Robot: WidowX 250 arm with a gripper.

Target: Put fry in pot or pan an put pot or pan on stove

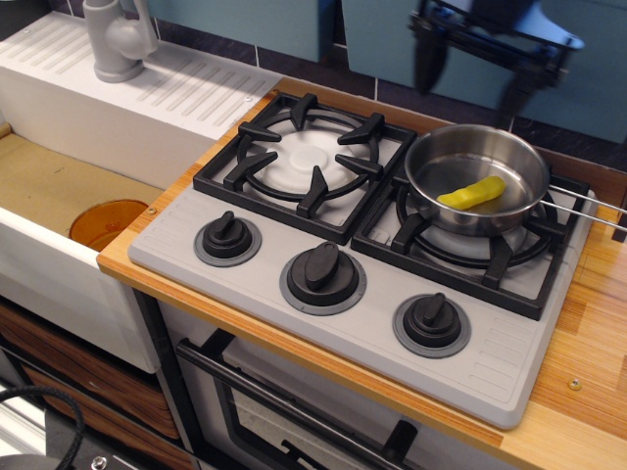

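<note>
The gripper (468, 70) is black, blurred by motion. Two dark, flat fingers (425, 67) hang from a wide black crossbar, with a pale blue-grey plate at the bar's right end. Finer detail such as screws or markings cannot be made out.

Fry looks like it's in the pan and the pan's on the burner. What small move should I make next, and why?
Probably just lift the gripper a little further up and clear, then stop. The fry lies loose inside the pan, the pan sits on the stove's right burner grate, and the open gripper hangs above it holding nothing, so nothing seems left to place.
</note>
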